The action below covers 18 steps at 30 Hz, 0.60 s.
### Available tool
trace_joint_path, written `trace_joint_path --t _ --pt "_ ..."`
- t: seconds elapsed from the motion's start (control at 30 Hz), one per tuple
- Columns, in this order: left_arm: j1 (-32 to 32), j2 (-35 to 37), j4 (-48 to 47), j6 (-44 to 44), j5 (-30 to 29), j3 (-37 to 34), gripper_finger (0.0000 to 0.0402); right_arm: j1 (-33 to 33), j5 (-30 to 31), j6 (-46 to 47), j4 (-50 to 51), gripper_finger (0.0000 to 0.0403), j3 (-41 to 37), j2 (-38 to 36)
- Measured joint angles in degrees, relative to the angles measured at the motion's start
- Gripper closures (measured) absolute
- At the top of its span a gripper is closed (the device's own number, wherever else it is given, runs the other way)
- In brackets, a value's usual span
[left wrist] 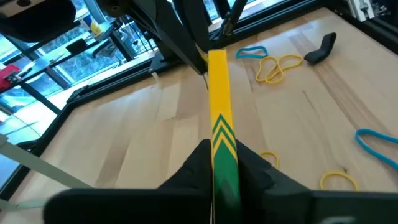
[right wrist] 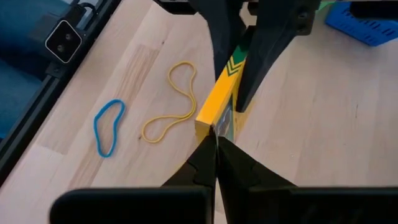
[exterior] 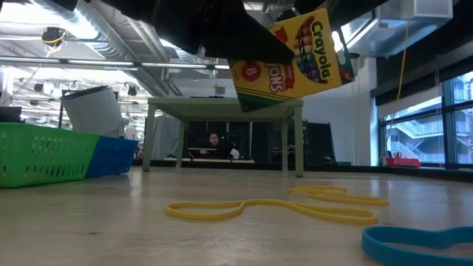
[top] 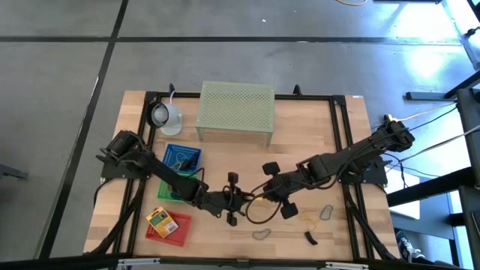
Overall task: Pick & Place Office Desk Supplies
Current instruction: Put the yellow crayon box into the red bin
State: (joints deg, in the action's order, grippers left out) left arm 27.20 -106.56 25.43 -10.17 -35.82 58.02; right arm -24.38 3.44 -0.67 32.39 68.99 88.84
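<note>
Crayon box (exterior: 292, 59) (yellow-green printed carton, thin card by the look of it) hangs in the air over the middle front of the worktop (top: 315, 127), pinched from both ends: left claw (left wrist: 219, 163) is clamped across the green-chevron end, its fingers (left wrist: 250, 163) pressing the two broad faces, and right claw (right wrist: 216, 146) is clenched on the opposite yellow corner edge. My read on handling: light, semi-stiff, hollow shell with loose sticks inside, so it will dent or rack if squeezed hard across the broad faces; the glossy print looks slippery. Best hold is across the narrow thickness near an end flap, where the folded card is doubled, which is roughly where the left claw sits. The right claw's corner pinch looks marginal (thin bite, could peel off or twist the carton). Around it on the wood lie soft loops: yellow rubber band (exterior: 270, 209), blue rubber band (right wrist: 107, 127), limp and flat, hard to get under. Red basket (top: 177, 229) with a second crayon box, green basket (exterior: 44, 151) and blue basket (top: 181, 158) sit to the left arm's side.
</note>
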Motion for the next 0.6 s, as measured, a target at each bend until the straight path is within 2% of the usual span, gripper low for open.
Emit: trace_joint_path --t 0.13,0.3,0.43,0.6 --pt "-0.4 0.0 0.1 0.2 2.5 0.0 0.0379 0.0 0.0 0.0 0.1 0.0394 0.0 0.0" --pt "-0.3 0.0 0.1 1.1 2.3 0.0 0.0377 0.0 0.0 2.6 -0.2 0.0379 0.0 0.0" --pt "-0.3 0.0 0.0 1.6 2.4 0.0 0.0378 0.2 0.0 3.0 0.4 0.0346 0.0 0.0" --pt "-0.2 0.0 0.0 2.0 2.6 0.0 0.0378 0.2 0.2 3.1 0.7 0.0283 0.0 0.0"
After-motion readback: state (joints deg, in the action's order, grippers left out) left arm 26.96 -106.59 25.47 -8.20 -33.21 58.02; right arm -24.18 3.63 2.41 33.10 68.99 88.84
